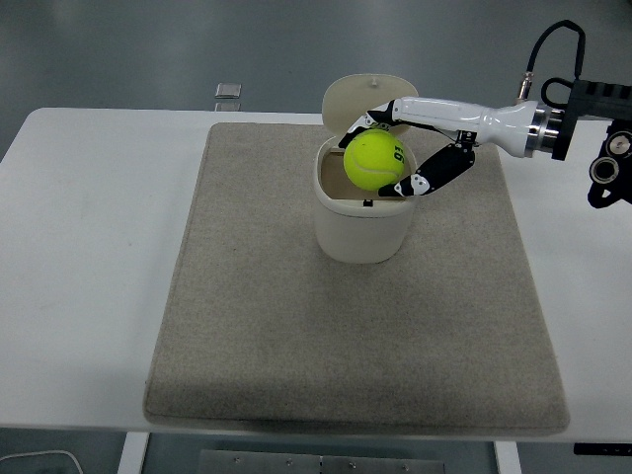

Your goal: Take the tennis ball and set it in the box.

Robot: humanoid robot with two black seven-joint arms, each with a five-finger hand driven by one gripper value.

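The yellow-green tennis ball [374, 161] is held in my right hand [393, 153], fingers curled around it from the right, thumb side below. It hangs just over the open mouth of the cream box [362, 219], whose hinged lid [367, 101] stands upright behind. The box rests on the far middle of the beige mat [355, 326]. My right arm reaches in from the right edge. My left arm does not show.
A small grey square object [228, 91] lies just past the white table's far edge, beyond the mat's far left corner. A black cable loops above the right wrist [553, 128].
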